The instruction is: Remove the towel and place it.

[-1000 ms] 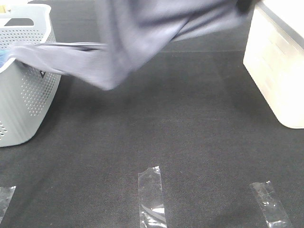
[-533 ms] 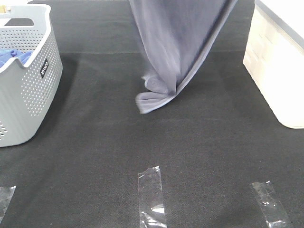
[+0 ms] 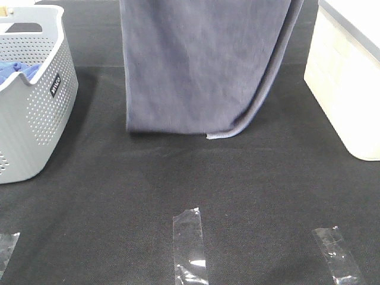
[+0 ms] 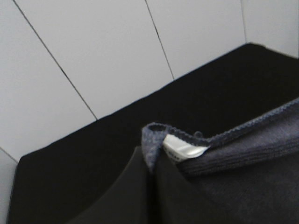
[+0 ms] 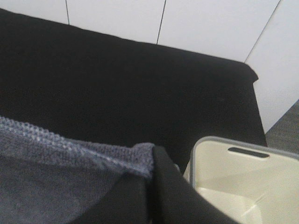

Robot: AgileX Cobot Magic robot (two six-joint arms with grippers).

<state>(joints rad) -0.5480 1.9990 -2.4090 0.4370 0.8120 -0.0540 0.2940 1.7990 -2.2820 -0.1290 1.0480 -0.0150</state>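
Note:
The slate-grey towel (image 3: 196, 65) hangs flat and spread out above the black table, its lower hem just over the mat. Both grippers are above the top edge of the exterior high view. In the left wrist view my left gripper (image 4: 152, 161) is shut on a top corner of the towel (image 4: 233, 163), beside its white label (image 4: 183, 150). In the right wrist view my right gripper (image 5: 150, 163) is shut on the other top corner of the towel (image 5: 56, 172).
A grey perforated basket (image 3: 35, 113) holding a bright blue cloth (image 3: 15, 72) stands at the left. A cream bin (image 3: 347, 77) stands at the right, also in the right wrist view (image 5: 243, 182). Clear tape strips (image 3: 190, 243) lie on the mat near the front.
The towel has left the basket and swung to the middle. It hung bunched half a second ago and now hangs spread flat between the two grippers.

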